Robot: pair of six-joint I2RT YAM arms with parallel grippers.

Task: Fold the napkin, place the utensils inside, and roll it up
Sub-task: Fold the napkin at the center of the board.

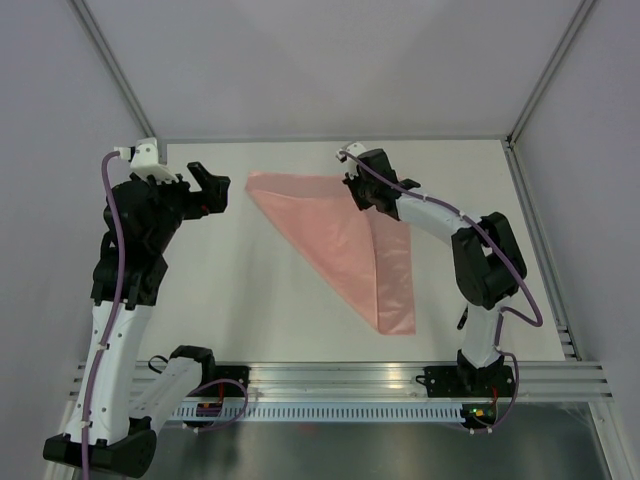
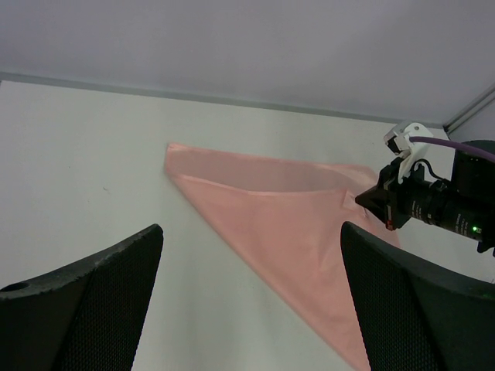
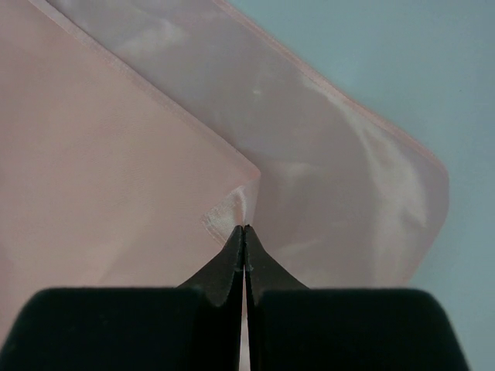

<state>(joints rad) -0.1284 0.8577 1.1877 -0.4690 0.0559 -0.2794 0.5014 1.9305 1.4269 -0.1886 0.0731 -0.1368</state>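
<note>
One napkin [image 1: 340, 240]: folded triangle on the surface [image 1: 240, 300], toward its far edge.
My right tool [image 3: 244, 232]: clenched on its top layer's corner.
My left tool [image 1: 210, 187]: released wide, near the left edge.

The napkin [image 1: 345, 245] is thin salmon-pink cloth. It is satiny, with a soft sheen that catches the light in pale patches near its folds, and a narrow stitched hem runs along its edge. The desk [image 1: 230, 300] beneath it is smooth, matt white. The left pincer [image 1: 212, 188] has matt black fingers whose inner pads [image 2: 100, 309] are rough with a fine dimpled grain. The right pincer [image 3: 244, 230] has smooth, matt black fingers, plastic by the look. The arm links [image 1: 105, 350] are white and black plastic with a slight gloss. The cables [image 1: 121, 268] have a smooth purple sheath. The rail [image 1: 350, 378] at the desk's near edge is ribbed, brushed metal.
</note>
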